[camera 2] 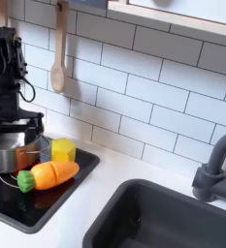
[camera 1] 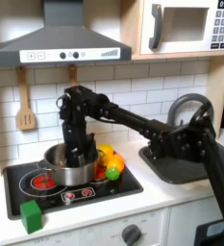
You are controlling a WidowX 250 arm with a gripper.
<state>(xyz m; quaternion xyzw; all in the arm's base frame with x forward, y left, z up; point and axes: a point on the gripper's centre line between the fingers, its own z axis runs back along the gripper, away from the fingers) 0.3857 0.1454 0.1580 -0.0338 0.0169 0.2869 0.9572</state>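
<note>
pot: metal pot (camera 1: 69, 165) sits on the stove (camera 1: 123, 184) between the burners; I judge it rigid, light, slick-walled
hold: rim or side handle looks best to me
gripper (camera 1: 82, 144): down inside the pot
jaws: they stand wide open
nearby: toy carrot (camera 2: 48, 174), yellow block (camera 2: 63, 149), green cube (camera 1: 30, 215)

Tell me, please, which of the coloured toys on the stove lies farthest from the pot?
The green block at the stove's front corner, alone; the carrot and yellow block lie beside the pot.
</note>
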